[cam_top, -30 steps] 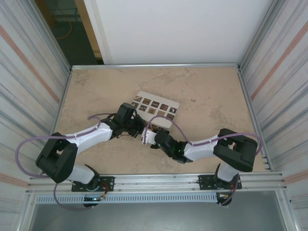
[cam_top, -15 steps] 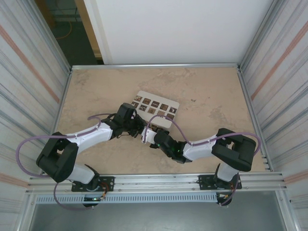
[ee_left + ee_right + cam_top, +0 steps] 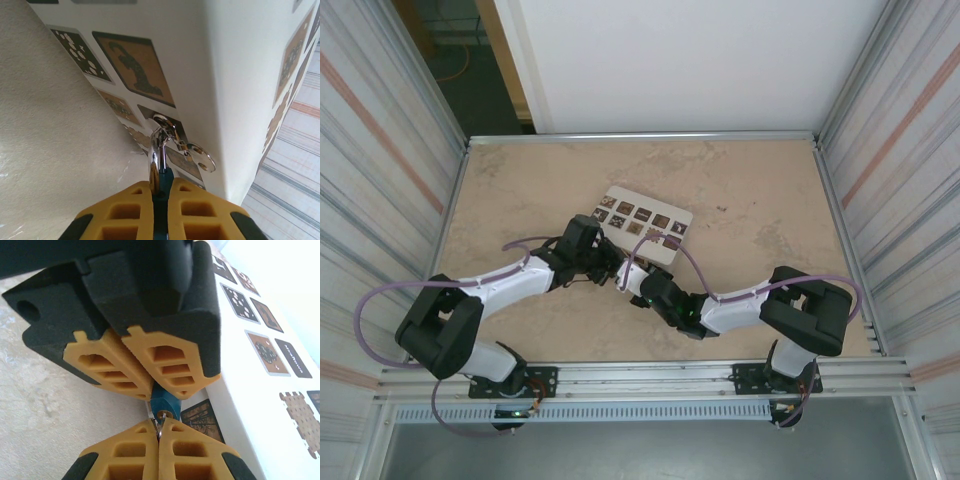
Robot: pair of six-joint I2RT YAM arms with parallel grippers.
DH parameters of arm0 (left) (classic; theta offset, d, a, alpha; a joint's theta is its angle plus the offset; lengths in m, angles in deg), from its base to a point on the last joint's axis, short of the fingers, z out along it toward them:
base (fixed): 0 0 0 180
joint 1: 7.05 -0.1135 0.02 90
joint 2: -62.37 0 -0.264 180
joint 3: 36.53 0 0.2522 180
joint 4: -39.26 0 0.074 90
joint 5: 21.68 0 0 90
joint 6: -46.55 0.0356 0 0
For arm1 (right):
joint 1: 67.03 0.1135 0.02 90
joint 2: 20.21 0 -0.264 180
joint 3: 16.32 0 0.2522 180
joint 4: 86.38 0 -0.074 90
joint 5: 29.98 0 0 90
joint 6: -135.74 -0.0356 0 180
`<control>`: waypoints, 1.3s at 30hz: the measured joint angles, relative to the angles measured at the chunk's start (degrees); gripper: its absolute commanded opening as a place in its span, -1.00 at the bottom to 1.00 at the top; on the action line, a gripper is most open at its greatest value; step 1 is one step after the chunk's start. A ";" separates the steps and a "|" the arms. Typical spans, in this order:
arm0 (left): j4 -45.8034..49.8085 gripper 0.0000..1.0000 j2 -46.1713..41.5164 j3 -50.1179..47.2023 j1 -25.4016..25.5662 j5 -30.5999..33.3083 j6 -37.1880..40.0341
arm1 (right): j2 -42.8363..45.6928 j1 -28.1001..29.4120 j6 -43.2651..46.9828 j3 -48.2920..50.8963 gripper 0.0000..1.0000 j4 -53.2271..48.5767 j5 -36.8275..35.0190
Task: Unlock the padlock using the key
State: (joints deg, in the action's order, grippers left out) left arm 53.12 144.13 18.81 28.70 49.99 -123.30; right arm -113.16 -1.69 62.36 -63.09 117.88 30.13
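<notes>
The padlock (image 3: 163, 402) is a small lock with a bluish end and a brass keyhole (image 3: 154, 181), held just above the table. My left gripper (image 3: 161, 184) is shut on its body, and the silver shackle (image 3: 159, 147) sticks out beyond the fingers. A ring with a spare key (image 3: 202, 159) hangs from the shackle. My right gripper (image 3: 159, 428) is shut on the key (image 3: 161, 421), whose tip sits in the keyhole at the bluish end. In the top view both grippers (image 3: 610, 268) (image 3: 626, 280) meet tip to tip beside the white box.
A white box (image 3: 645, 225) with dark square tags lies right behind the padlock, almost touching the shackle (image 3: 220, 75). Purple cables (image 3: 390, 290) loop from both arms. Metal-framed walls fence the beige table (image 3: 760, 200) on three sides.
My right gripper has closed fully on the key at the padlock's keyhole. Both arms have stayed almost in place.
</notes>
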 measured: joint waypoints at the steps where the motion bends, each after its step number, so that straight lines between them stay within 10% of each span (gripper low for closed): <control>1: -0.13 -1.00 0.00 -0.04 0.00 0.00 -0.07 | 0.11 -0.15 -1.14 0.00 -1.00 -0.15 0.37; 26: -5.92 -1.00 1.29 -0.11 1.92 0.09 -2.82 | 9.75 -10.62 -48.17 -2.47 -1.00 -17.92 22.32; 39: -7.87 -0.98 2.51 -0.96 3.98 2.23 -4.46 | 10.54 -12.13 -55.69 -1.57 -1.00 -19.61 25.83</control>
State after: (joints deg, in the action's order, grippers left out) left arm 45.25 146.64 17.85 32.68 52.22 -127.76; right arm -102.62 -13.82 6.67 -64.67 98.27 55.96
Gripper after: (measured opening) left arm 0.101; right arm 0.060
